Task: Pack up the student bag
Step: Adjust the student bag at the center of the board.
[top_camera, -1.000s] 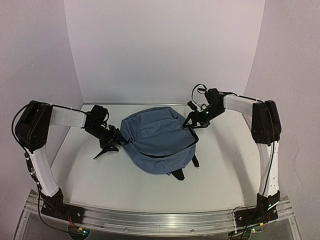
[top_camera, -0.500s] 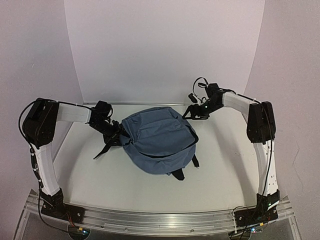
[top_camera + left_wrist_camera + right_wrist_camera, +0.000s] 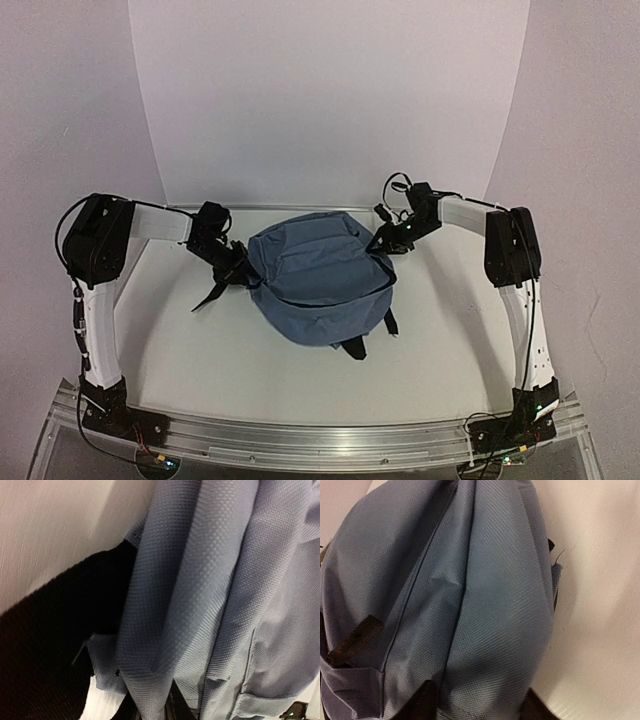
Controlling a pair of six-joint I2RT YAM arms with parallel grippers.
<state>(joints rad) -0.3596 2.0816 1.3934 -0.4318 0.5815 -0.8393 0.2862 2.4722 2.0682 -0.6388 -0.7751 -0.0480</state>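
The student bag [image 3: 318, 285], a soft blue-grey backpack, lies flat in the middle of the white table [image 3: 200, 365]. My left gripper [image 3: 243, 268] is at the bag's left edge. In the left wrist view a fold of the bag [image 3: 225, 580] runs down into the left gripper [image 3: 150, 712], pinched between its dark jaws. My right gripper [image 3: 388, 243] is at the bag's upper right edge. In the right wrist view the bag [image 3: 470, 580] bulges between the two dark fingers [image 3: 425, 702] of the right gripper [image 3: 480, 707], which press on either side of it.
A black strap [image 3: 210, 295] trails off the bag's left side onto the table below my left gripper. More black straps [image 3: 355, 347] stick out at the bag's near end. White walls [image 3: 330, 110] enclose the back and both sides.
The left gripper has closed onto the bag's fabric on the left edge and the right is still closing on the upper right edge. The left arm has moved slightly towards the back.
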